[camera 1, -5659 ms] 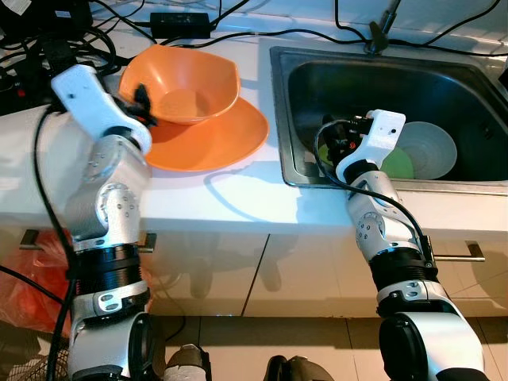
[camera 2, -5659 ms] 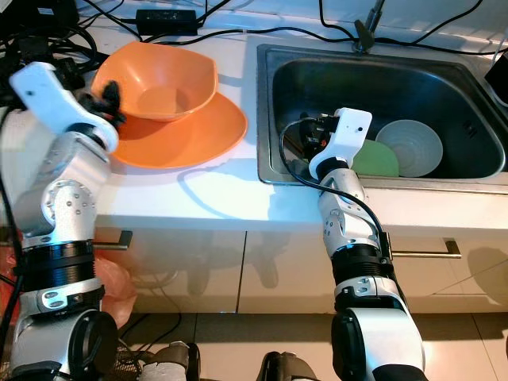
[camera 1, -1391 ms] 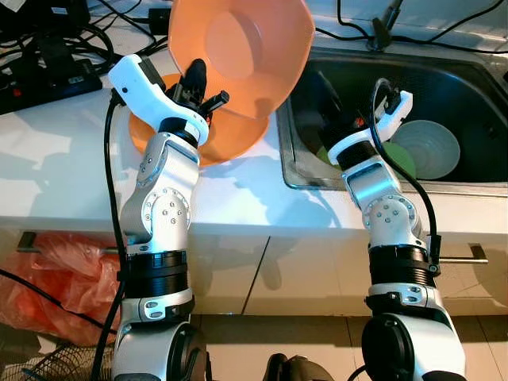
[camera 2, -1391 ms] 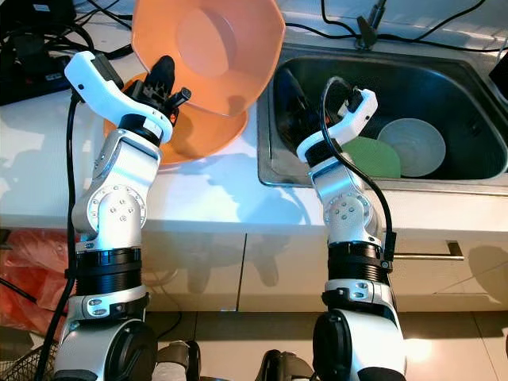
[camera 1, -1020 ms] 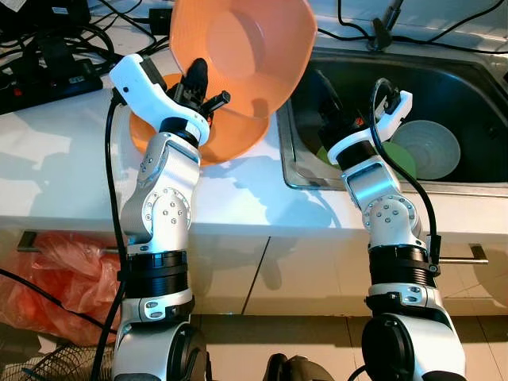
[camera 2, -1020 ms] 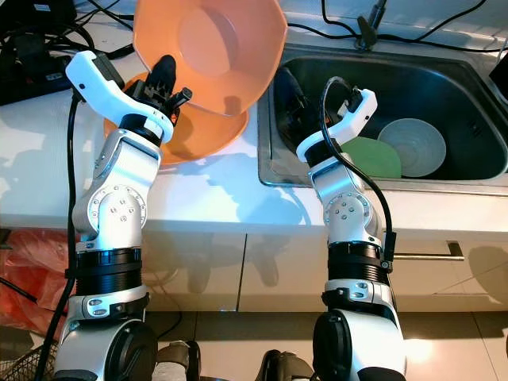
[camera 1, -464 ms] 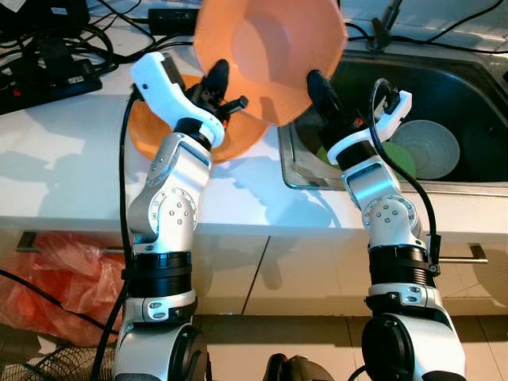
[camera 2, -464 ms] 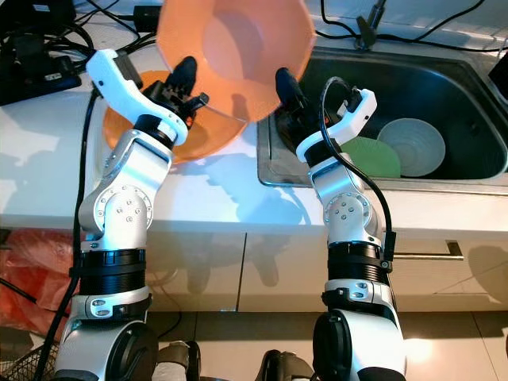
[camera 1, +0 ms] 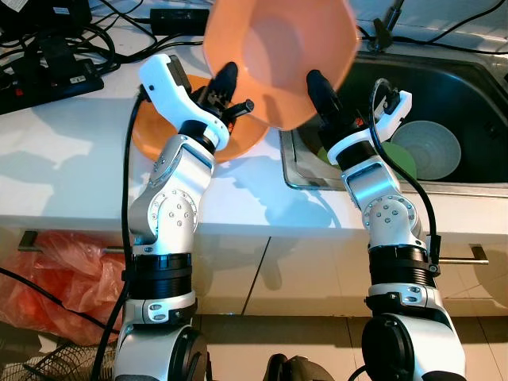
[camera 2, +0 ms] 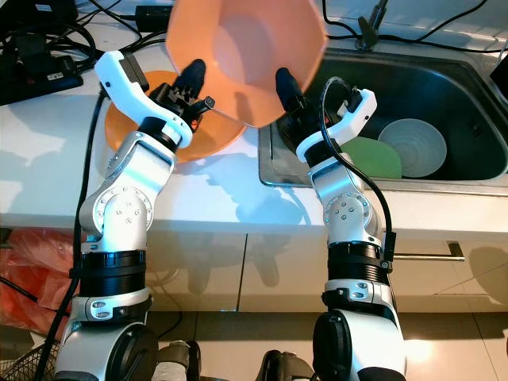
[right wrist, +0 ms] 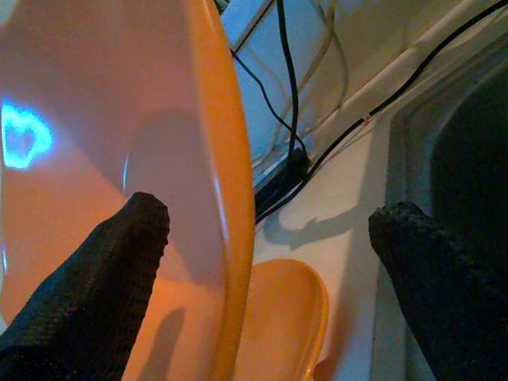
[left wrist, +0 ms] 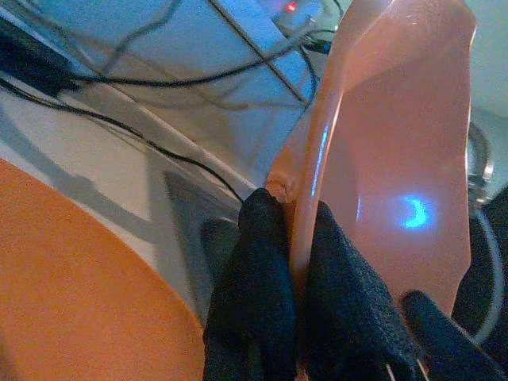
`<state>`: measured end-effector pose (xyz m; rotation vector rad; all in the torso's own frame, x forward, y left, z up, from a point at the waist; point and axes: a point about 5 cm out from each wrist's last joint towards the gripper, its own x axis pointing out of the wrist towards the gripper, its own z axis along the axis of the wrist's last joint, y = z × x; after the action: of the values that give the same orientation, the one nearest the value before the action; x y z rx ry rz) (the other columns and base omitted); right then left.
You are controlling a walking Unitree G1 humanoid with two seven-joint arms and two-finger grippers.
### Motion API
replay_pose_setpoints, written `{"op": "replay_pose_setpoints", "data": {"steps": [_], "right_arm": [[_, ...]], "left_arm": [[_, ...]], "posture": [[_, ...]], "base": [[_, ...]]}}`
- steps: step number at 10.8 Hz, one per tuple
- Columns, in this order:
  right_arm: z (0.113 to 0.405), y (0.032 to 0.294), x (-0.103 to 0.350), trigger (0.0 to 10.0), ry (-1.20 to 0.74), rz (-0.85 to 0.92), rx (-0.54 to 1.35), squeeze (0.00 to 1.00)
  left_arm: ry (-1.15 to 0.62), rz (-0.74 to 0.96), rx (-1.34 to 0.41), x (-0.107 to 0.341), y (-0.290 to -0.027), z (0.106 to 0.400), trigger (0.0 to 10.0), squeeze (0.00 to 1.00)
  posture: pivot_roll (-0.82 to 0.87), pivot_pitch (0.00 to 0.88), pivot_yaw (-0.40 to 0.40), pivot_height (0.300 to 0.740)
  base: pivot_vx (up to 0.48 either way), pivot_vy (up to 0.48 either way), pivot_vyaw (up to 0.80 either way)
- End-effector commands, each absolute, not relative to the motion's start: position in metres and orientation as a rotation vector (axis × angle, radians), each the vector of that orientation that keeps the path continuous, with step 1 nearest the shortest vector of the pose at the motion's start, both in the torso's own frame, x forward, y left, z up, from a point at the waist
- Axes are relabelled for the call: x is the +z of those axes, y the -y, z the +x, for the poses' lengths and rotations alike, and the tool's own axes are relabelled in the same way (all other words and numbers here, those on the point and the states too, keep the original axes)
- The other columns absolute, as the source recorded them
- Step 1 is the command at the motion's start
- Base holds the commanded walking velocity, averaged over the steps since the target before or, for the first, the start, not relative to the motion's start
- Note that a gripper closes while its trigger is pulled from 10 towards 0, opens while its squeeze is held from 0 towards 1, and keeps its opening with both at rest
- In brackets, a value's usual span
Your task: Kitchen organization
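An orange bowl hangs tilted in the air above the seam between the counter and the sink. My left gripper is shut on its rim, one black finger on each side of the wall. My right gripper reaches up from the sink side and stands open astride the bowl's opposite rim; one fingertip lies against the inner wall, the other is outside and apart from it. The orange plate lies on the white counter below my left arm.
The steel sink at the right holds a pale bowl and a green plate. A faucet stands behind it. Black cables and a power strip crowd the back left counter. A red bag hangs from a cabinet handle.
The left gripper has lifted the bowl off the plate and carried it right towards the sink. Its rim now sits between the right gripper's open fingers. The right arm has moved up and a little sideways.
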<state>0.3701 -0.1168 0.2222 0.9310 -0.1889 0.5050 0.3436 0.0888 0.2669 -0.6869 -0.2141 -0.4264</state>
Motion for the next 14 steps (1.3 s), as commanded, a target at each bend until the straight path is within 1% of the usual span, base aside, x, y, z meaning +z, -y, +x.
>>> {"op": "replay_pose_setpoints", "data": {"steps": [1, 2, 3, 4, 6, 14], "right_arm": [[0.368, 0.121, 0.222, 10.0, 0.196, 0.929, 0.501, 0.00], [0.368, 0.121, 0.222, 10.0, 0.197, 0.929, 0.501, 0.00], [0.368, 0.121, 0.222, 9.3, 0.199, 0.930, 0.503, 0.00], [0.369, 0.121, 0.223, 0.0, 0.201, 0.934, 0.500, 0.00], [0.368, 0.122, 0.222, 0.0, 0.206, 0.941, 0.499, 0.00], [0.367, 0.123, 0.226, 0.0, 0.230, 0.980, 0.515, 0.00]], "left_arm": [[0.229, -0.694, -0.493, 0.272, -0.080, 0.338, 10.0, 0.00], [0.224, -0.691, -0.491, 0.270, -0.080, 0.338, 10.0, 0.00], [0.225, -0.689, -0.488, 0.270, -0.081, 0.339, 10.0, 0.00], [0.224, -0.689, -0.487, 0.270, -0.083, 0.339, 10.0, 0.00], [0.218, -0.685, -0.485, 0.269, -0.084, 0.339, 10.0, 0.00], [0.173, -0.643, -0.504, 0.261, -0.078, 0.339, 10.0, 0.00]], "posture": [[0.09, 0.147, -0.073, 0.723], [0.09, 0.146, -0.074, 0.723], [0.09, 0.146, -0.074, 0.723], [0.09, 0.147, -0.074, 0.723], [0.09, 0.147, -0.072, 0.723], [0.09, 0.147, -0.071, 0.723]], "base": [[0.000, 0.000, 0.00], [0.000, 0.000, 0.00], [0.000, 0.000, 0.00], [0.000, 0.000, 0.00], [0.000, 0.000, 0.00], [0.000, 0.000, 0.00]]}}
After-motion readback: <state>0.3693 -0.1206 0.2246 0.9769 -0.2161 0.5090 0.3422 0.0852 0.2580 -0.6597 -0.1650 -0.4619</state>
